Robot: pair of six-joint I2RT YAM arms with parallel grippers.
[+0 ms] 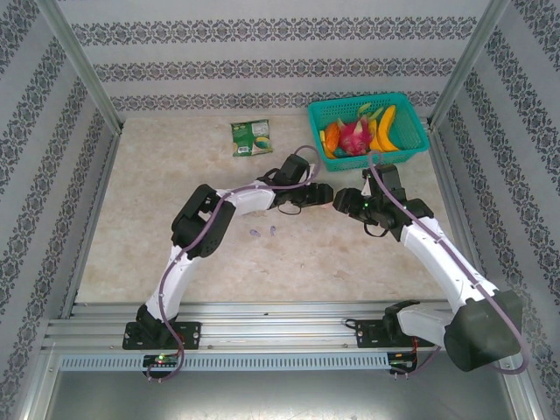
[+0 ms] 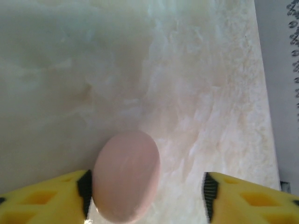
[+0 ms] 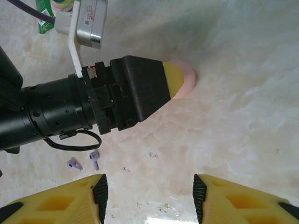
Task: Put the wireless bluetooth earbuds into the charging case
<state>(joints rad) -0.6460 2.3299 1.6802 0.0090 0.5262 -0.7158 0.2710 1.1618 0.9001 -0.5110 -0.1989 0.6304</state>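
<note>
The pale pink round charging case [image 2: 126, 175] sits on the table between the fingers of my left gripper [image 2: 147, 189]. It touches the left pad, and the right pad stands well apart from it, so the jaws are open. In the right wrist view the case [image 3: 188, 79] peeks out behind the left gripper's yellow fingertip [image 3: 175, 80]. Two lavender earbuds [image 3: 74, 164] [image 3: 95, 159] lie loose on the table, under the left arm's wrist; from above they [image 1: 255, 233] [image 1: 274, 230] lie to the left of both grippers. My right gripper [image 3: 148, 193] hangs open over bare table, facing the left gripper [image 1: 320, 194] closely.
A teal basket [image 1: 411, 144] holding fruit stands at the back right. A green snack packet [image 1: 251, 137] lies at the back centre. Patterned walls and metal posts close in the table on three sides. Bare marble surface stretches to the front and left.
</note>
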